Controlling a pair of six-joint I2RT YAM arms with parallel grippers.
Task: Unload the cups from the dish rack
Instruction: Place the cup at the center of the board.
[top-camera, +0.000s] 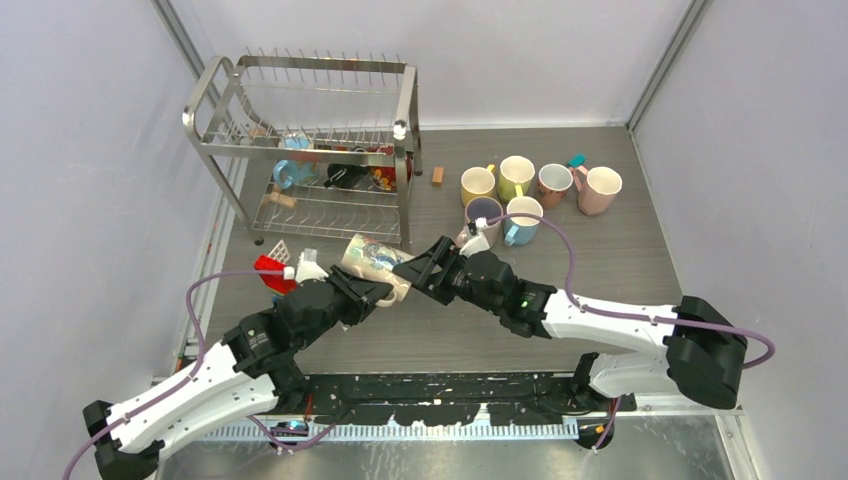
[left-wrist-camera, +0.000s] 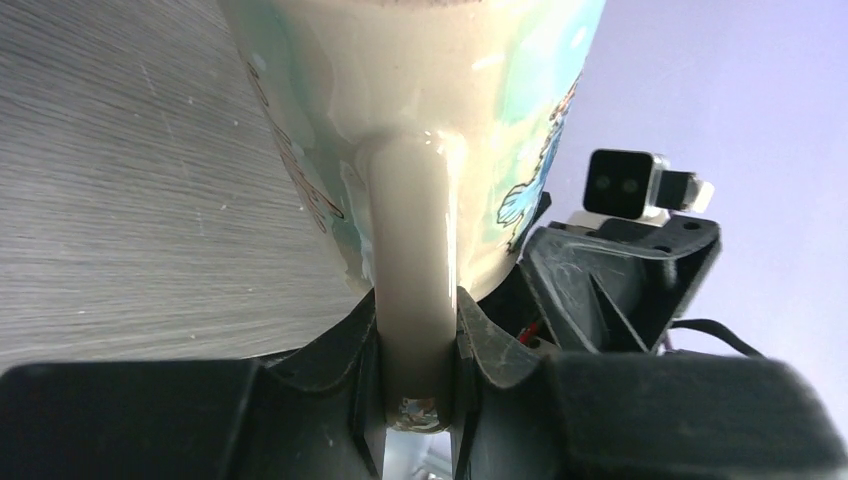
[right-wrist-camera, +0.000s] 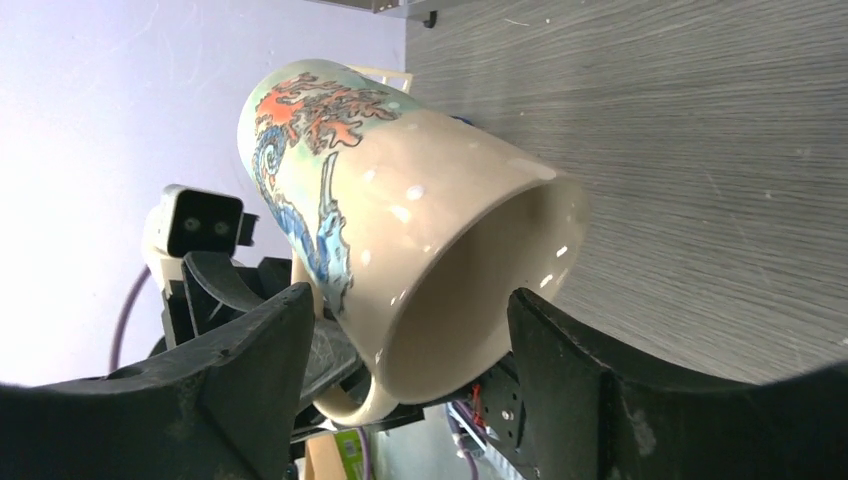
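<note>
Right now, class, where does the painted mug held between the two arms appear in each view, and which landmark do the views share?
Top external: painted mug centre-left, tilted, in front of the dish rack.
Left wrist: mug top centre, handle clamped in the left gripper.
Right wrist: mug centre, mouth toward camera, between the open fingers of the right gripper.
Shared landmark: the grey wood-grain table.

Wooden block (top-camera: 437, 175) and red object (top-camera: 270, 271) on grey table (top-camera: 650, 262)
</note>
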